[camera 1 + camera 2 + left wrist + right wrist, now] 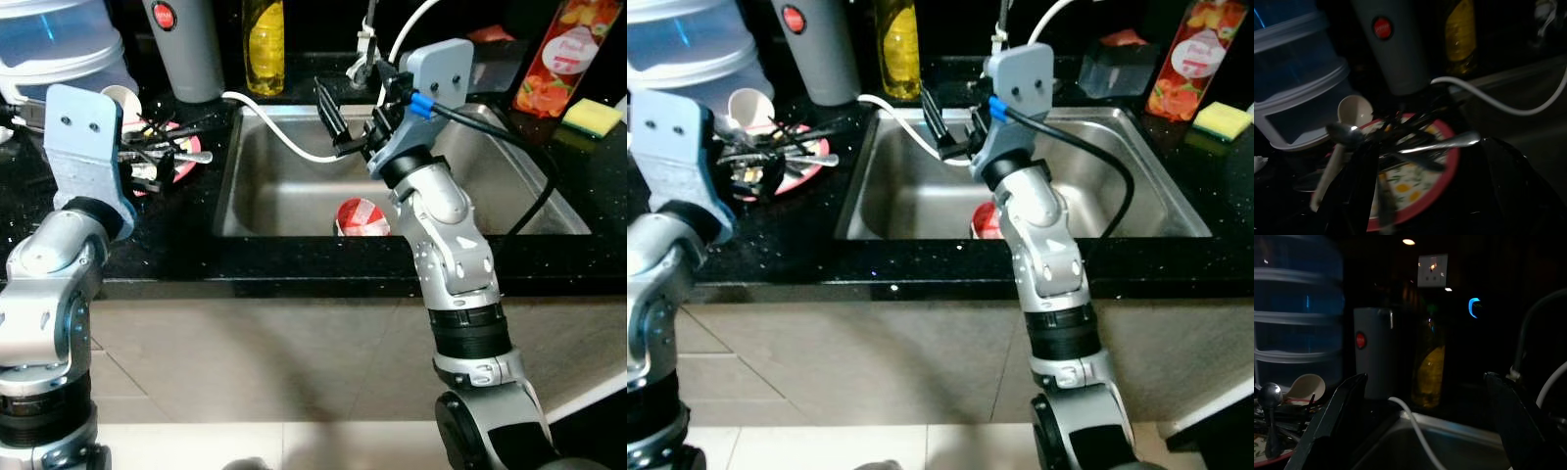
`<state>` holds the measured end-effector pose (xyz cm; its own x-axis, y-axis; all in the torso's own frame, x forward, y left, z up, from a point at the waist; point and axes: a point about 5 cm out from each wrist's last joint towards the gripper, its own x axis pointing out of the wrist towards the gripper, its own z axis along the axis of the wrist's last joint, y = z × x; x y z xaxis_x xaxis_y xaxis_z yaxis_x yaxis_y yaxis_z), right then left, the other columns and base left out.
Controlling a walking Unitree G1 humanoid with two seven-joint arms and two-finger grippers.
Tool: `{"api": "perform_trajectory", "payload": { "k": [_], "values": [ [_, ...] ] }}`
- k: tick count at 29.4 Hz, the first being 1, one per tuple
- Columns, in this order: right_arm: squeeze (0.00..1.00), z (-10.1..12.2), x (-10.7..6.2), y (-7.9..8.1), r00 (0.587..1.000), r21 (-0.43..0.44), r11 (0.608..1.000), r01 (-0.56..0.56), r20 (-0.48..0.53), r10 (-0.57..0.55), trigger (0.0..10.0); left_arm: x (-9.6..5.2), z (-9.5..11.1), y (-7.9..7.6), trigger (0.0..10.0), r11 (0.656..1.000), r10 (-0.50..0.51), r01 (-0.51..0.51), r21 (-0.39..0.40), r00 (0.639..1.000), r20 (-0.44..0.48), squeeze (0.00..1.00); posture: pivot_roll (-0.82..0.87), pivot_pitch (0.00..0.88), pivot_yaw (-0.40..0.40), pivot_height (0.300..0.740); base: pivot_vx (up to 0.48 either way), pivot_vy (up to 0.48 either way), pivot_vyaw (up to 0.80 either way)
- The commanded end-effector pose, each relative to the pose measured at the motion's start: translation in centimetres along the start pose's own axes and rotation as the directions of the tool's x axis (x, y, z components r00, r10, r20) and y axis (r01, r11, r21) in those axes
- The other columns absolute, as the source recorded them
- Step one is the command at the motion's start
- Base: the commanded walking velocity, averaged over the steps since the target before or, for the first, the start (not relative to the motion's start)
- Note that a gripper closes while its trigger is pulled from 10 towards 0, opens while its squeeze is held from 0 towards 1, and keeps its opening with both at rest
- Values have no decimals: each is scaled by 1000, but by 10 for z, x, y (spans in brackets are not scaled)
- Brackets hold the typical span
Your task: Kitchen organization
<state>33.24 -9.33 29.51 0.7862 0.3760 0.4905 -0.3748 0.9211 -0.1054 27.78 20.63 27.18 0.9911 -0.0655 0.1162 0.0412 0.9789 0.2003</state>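
Observation:
A pink-rimmed flowered plate (184,167) sits on the black counter left of the sink, piled with cutlery (1440,143): a metal spoon, a white ceramic spoon (1352,111) and dark utensils. My left gripper (157,157) is right over the plate, open, its fingers (1354,191) well above the cutlery. My right gripper (331,117) hangs open above the back left corner of the steel sink (284,201), holding nothing. A red and white cup (362,216) lies at the sink's front, partly hidden by my right arm.
A white hose (284,135) curves from the counter into the sink. Behind stand a grey flask with a red button (191,49), a yellow bottle (263,44) and stacked clear tubs (59,49). A red carton (563,54) and a yellow sponge (591,116) are at the right.

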Motion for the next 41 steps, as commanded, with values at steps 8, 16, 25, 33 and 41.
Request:
{"api": "perform_trajectory", "payload": {
  "k": [8,16,25,33,41],
  "values": [
    [0,1,1,4,1000,9,1000,-14,7,14,10000,3,-6,-1,10000,1000,4,-4,2,999,-33,0,119,0,31,740,0,205,0],
    [0,1,1,4,1000,8,1000,-12,6,12,10000,6,-8,-9,10000,1000,-24,24,-5,999,-44,0,115,0,32,740,0,0,0],
    [0,0,0,3,1000,6,1000,-4,5,4,10000,10,-11,-16,10000,999,-43,44,4,998,-55,0,112,0,37,740,0,0,0],
    [0,0,-1,3,1000,9,1000,2,5,-2,10000,13,-12,-14,10000,1000,-21,21,7,998,-63,0,115,0,42,740,0,-131,0],
    [0,0,0,4,1000,12,1000,0,4,0,10000,13,-9,-12,10000,1000,-6,5,-16,999,-43,0,119,0,39,740,0,-248,0]
  ]
}}
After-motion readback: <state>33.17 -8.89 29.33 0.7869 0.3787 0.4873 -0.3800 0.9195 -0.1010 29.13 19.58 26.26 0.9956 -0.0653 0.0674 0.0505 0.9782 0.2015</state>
